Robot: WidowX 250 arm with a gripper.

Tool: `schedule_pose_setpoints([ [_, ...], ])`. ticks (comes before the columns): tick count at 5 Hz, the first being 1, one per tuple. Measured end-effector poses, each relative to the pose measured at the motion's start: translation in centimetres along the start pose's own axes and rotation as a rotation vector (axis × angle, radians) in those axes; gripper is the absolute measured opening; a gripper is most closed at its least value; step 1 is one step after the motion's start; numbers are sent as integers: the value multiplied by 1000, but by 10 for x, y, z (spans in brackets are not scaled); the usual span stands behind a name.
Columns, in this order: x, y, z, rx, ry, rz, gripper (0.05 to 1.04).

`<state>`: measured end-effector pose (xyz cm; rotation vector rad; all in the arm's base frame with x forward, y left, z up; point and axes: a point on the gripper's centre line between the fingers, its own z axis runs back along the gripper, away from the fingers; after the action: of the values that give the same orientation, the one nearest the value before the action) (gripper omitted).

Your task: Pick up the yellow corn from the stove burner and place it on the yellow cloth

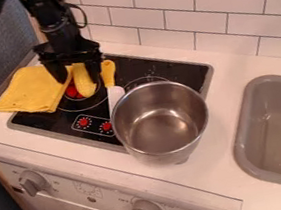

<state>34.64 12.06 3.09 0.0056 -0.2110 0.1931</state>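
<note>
Yellow, elongated, round-ended object

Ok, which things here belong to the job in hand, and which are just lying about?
In the job, it seems: hand, over the stove; yellow corn-like toy between its fingers.

Lying about: yellow cloth; yellow-handled spatula; metal pot.
</note>
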Motion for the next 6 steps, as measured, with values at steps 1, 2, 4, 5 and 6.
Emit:
schedule_pose_setpoints([
  [1, -4, -5, -17, 6, 36, -4, 933],
  [2, -2, -5, -18, 28, 33, -9, 667],
  [4, -9, -6, -18, 44, 34, 18, 636],
  [5, -14, -12, -14, 30, 48, 11, 636],
  [6, -7, -24, 2, -18, 38, 15, 636],
])
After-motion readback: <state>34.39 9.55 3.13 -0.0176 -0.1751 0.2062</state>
